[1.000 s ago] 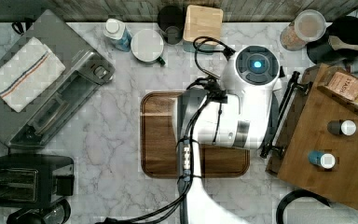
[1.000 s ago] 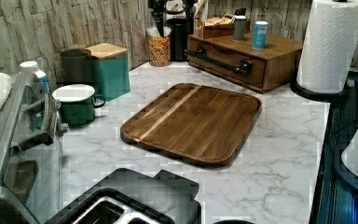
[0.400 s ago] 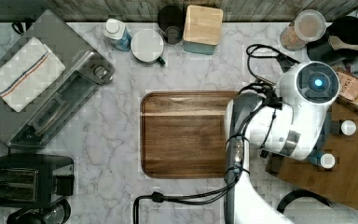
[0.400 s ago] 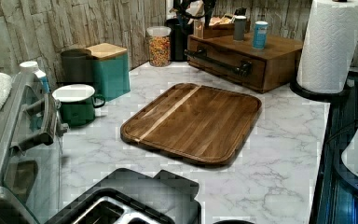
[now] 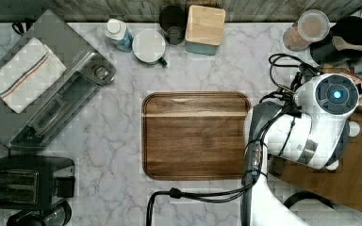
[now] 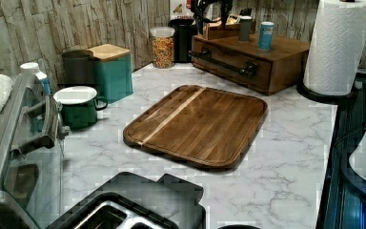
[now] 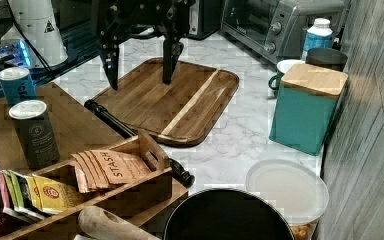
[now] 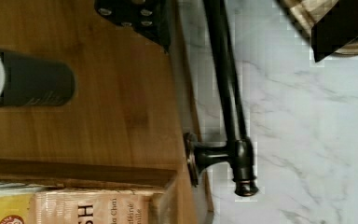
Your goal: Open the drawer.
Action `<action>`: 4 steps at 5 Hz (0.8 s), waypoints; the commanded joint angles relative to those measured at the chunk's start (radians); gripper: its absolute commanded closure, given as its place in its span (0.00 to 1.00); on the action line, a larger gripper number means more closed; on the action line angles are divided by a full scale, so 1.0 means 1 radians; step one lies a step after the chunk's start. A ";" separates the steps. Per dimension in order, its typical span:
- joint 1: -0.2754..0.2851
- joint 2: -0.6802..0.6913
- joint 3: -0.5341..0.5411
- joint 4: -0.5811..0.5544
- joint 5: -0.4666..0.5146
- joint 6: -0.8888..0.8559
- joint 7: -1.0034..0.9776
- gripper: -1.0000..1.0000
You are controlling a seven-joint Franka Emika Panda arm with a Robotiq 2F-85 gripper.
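Observation:
The drawer (image 6: 233,63) is the front of a brown wooden box cabinet (image 7: 10,125), with a long black bar handle (image 7: 130,131) across it. The drawer looks closed against the cabinet. My gripper (image 7: 141,80) hangs above the handle, open, with nothing between its fingers. In the wrist view the handle (image 8: 227,88) runs between the two fingers: one finger (image 8: 137,16) is over the cabinet top, the other over the corner of the tray. In the top view the white arm (image 5: 323,117) covers the drawer's front. In the left view the gripper (image 6: 211,13) is above the cabinet's far end.
A flat wooden tray (image 5: 195,134) lies mid-counter beside the cabinet. Two tins (image 7: 32,132) and a tea box (image 7: 95,180) sit on the cabinet top. A paper towel roll (image 6: 337,45), teal canister (image 7: 307,107), green mug (image 6: 78,107) and toaster oven (image 5: 52,94) ring the counter.
The arm has swung from over the tray toward the top view's right and now sits over the cabinet's front. In the left view the gripper has shifted along the cabinet.

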 commanded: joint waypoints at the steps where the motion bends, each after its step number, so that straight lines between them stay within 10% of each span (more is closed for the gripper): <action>1: 0.035 0.032 0.010 0.003 -0.093 0.001 -0.026 0.00; 4: 0.034 0.053 -0.039 -0.090 -0.091 0.122 -0.007 0.00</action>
